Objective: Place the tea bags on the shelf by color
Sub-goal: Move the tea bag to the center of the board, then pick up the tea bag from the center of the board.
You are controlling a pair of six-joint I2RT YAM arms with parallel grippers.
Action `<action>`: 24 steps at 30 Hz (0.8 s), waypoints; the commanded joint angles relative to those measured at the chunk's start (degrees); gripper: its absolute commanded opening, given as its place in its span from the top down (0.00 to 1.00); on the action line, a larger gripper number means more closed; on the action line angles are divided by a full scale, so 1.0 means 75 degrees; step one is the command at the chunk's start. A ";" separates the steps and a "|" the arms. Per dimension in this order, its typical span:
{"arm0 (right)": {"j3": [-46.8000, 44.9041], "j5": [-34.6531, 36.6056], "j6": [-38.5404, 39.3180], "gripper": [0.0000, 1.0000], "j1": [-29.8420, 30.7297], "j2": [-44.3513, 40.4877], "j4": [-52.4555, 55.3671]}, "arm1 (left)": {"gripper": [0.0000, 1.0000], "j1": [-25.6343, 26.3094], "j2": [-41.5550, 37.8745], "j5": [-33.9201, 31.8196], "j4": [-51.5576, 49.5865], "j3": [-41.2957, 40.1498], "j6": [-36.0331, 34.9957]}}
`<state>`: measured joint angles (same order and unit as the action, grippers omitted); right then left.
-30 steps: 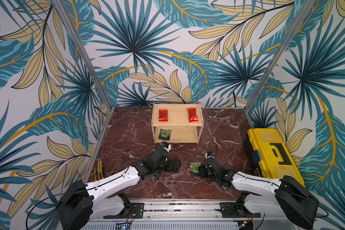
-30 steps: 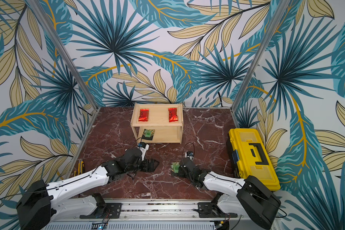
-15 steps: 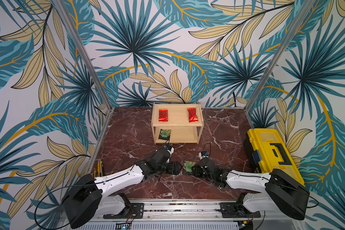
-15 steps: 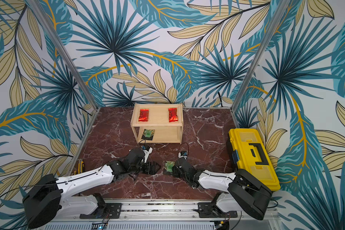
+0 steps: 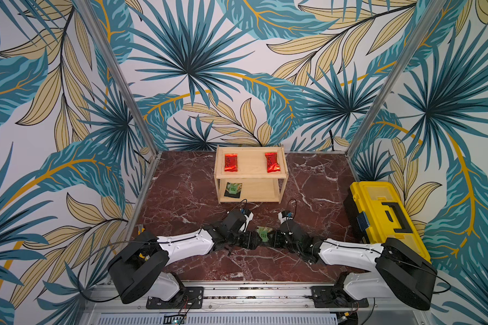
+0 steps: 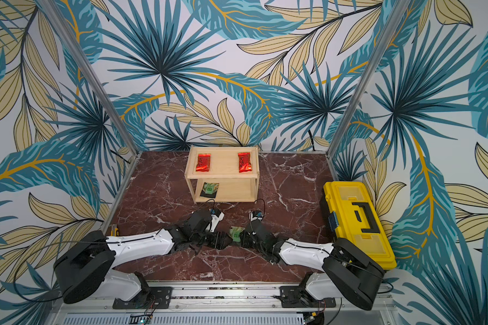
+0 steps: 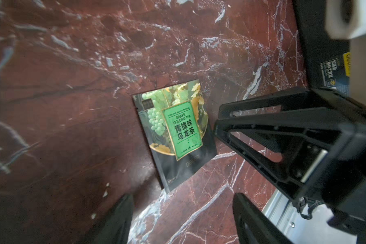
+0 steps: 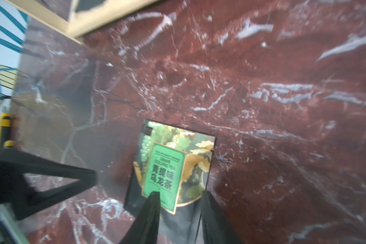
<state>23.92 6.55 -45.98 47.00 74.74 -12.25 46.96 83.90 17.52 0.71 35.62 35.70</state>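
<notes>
In front of the shelf (image 5: 251, 177), right gripper part open at the green tea bag (image 5: 263, 233); left gripper (image 7: 183, 196) spread apart alongside.

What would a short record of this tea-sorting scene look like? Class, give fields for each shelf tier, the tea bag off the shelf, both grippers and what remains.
Top tier: shelf carries two red tea bags, lying apart.
Lower tier: one green tea bag, toward one end.
Off the shelf: second green tea bag, between both grippers.
Grip: right gripper part open at its dark end; left gripper open, not gripping.
Remaining: second green tea bag to lower tier.
</notes>
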 commanded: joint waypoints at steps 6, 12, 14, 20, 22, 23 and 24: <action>-0.0629 -0.0118 -0.0170 0.60 -0.0344 -0.0475 -0.0488 | 0.40 -0.0126 0.0705 0.0898 0.1807 0.0103 -0.0192; -0.0896 -0.0434 -0.0426 0.60 -0.0591 -0.0401 -0.0932 | 0.40 -0.0225 0.1099 0.0736 0.1962 0.0103 -0.0283; -0.0994 -0.0519 -0.0511 0.60 -0.0683 -0.0414 -0.1117 | 0.40 -0.0257 0.1297 0.0775 0.1962 0.0037 -0.0285; -0.0965 -0.0887 -0.0649 0.60 -0.0884 -0.0201 -0.1547 | 0.40 -0.0332 0.1398 0.0480 0.2043 -0.0248 -0.0285; -0.0985 -0.1039 -0.0812 0.60 -0.0929 -0.0035 -0.1760 | 0.40 -0.0332 0.1457 0.0510 0.2145 -0.0281 -0.0223; -0.1003 -0.1129 -0.0893 0.60 -0.0941 0.0088 -0.1915 | 0.40 -0.0322 0.1483 0.0523 0.2208 -0.0306 -0.0188; -0.1032 -0.1213 -0.0975 0.60 -0.0949 0.0208 -0.2070 | 0.40 -0.0326 0.1510 0.0518 0.2242 -0.0336 -0.0159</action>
<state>17.34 -0.01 -51.07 40.23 74.41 -23.81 44.77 94.04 22.26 16.43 34.70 34.48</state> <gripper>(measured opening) 0.395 0.596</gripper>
